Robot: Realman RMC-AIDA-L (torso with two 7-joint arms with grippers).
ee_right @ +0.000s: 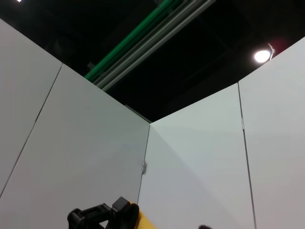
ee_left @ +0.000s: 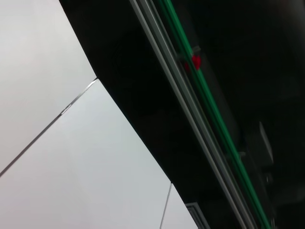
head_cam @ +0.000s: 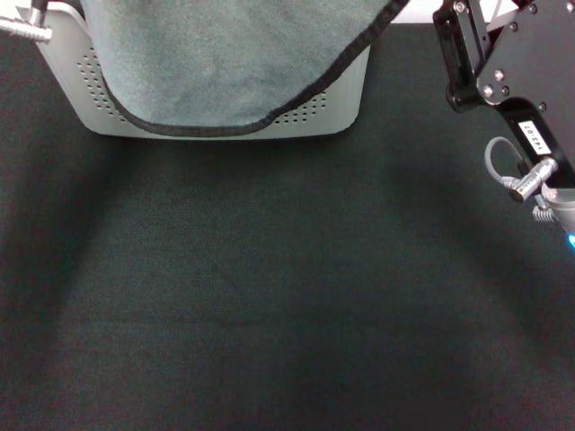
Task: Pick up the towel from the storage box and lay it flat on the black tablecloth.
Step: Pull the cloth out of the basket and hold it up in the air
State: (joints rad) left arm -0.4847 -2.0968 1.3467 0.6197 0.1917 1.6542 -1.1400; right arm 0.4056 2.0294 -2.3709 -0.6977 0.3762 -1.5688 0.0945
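One towel (head_cam: 225, 63) hangs grey-teal face out at twelve o'clock in the head view, its black-edged hem sagging over the front of the storage box (head_cam: 346, 103), which sits on the black tablecloth (head_cam: 269, 296). It looks lifted by its upper corners, out of sight. To do this well, I'd draw it toward six o'clock with both corners level and taut — letting the hem touch down first, then lowering the rest so nothing folds under. The right gripper (head_cam: 476, 63) is at two o'clock, the left arm's fitting (head_cam: 27, 27) at ten; whether either gripper is clamped — I cannot tell. A yellow sliver in the right wrist view may be the towel's other face.
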